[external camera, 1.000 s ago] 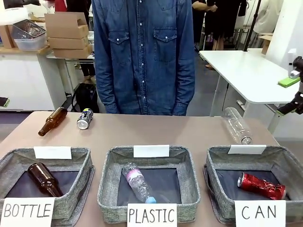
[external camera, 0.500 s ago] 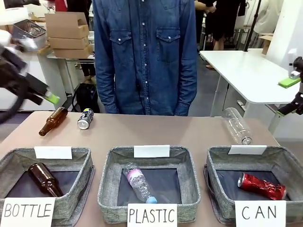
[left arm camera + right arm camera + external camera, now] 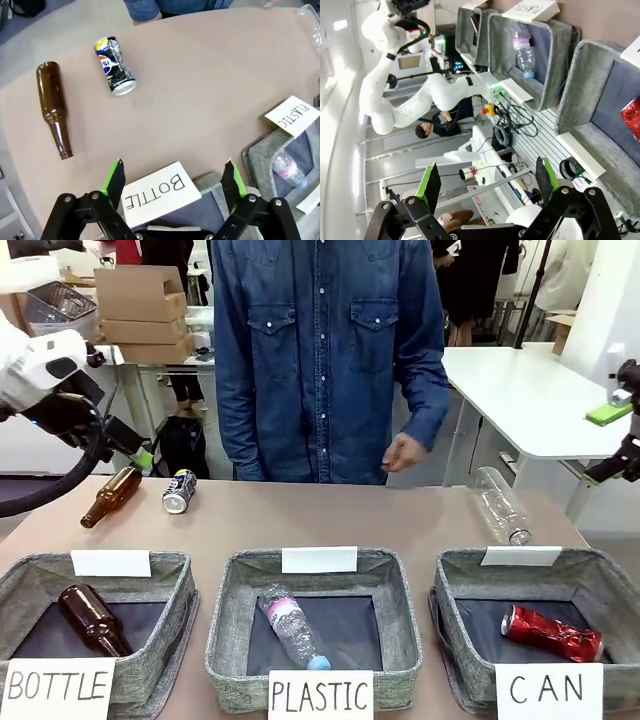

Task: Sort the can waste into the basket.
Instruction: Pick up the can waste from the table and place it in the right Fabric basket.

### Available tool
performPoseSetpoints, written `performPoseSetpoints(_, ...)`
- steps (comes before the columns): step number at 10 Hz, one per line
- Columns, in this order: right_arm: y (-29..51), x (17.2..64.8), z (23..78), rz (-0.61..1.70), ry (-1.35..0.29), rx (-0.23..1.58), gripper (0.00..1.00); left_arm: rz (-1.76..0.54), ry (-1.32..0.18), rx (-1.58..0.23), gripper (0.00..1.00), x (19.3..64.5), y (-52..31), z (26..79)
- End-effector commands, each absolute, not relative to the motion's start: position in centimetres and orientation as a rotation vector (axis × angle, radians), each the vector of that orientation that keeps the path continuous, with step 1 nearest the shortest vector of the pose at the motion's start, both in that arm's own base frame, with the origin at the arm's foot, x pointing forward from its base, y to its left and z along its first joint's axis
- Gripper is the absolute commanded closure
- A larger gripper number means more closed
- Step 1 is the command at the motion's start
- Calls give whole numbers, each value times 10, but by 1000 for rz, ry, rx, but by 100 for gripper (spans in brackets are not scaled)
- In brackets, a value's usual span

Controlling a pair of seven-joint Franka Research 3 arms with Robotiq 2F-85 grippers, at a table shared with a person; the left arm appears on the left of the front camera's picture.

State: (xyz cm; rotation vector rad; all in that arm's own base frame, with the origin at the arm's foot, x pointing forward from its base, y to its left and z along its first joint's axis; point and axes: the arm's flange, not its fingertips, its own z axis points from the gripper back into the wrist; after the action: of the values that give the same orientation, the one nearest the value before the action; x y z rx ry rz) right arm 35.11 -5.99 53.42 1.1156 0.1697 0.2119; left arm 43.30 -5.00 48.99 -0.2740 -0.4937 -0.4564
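The left arm (image 3: 45, 370) has just swung in at upper left, jaws open, near the black can (image 3: 180, 490) on the table (image 3: 330, 515). The red can (image 3: 552, 632) lies in the basket (image 3: 452, 625), lower right. Right jaws open too. One can apparently remains.

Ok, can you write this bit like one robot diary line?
left gripper: open, above table, black can ahead | right gripper: open | red can: in CAN basket | black can: on table
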Motion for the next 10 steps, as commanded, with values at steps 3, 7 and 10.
performPoseSetpoints(3, -62, 349, 534, 232, 167, 1112, 0, -349, -515, -25, 0, 502, -87, 448)
performPoseSetpoints(7, -62, 349, 534, 232, 167, 1112, 0, -368, -349, 39, 0, 570, -103, 396)
performPoseSetpoints(10, -62, 349, 534, 232, 167, 1112, 0, -328, -261, -63, 0, 602, -101, 355)
